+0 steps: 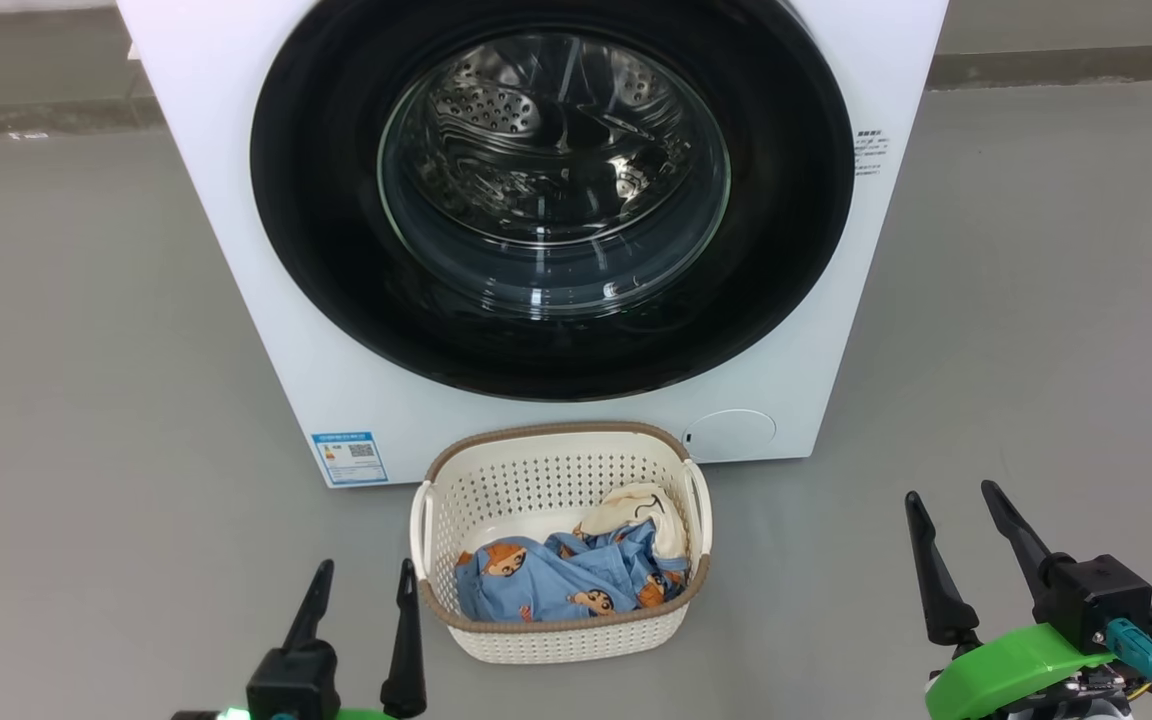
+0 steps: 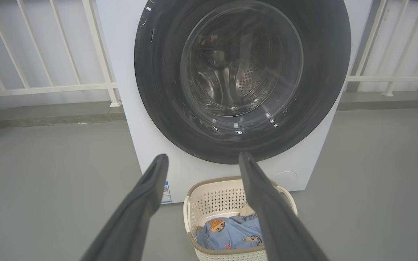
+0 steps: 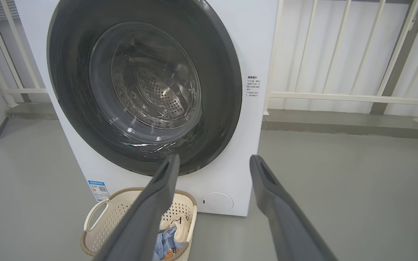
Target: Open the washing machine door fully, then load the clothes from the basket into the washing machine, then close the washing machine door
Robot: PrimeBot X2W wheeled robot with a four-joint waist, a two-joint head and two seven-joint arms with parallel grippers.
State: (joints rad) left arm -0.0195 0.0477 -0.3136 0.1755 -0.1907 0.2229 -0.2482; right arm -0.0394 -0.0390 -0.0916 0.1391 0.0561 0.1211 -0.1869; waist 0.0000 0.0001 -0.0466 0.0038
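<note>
The washing machine (image 1: 226,250) stands on the grey floor (image 1: 86,400), its top cut off by the head view's upper edge, its round door (image 1: 316,250) shut flush against the front and the steel drum (image 1: 536,130) behind the glass blurred by reflections. Just before it sits the basket (image 1: 556,432), whose near wall hides the lower part of the light-blue clothes (image 1: 556,585) and the cream garment (image 1: 636,505) at their right. The left gripper (image 1: 365,566) and right gripper (image 1: 949,492) hover either side of the basket, fingers spread wide and empty, wrists cropped below.
</note>
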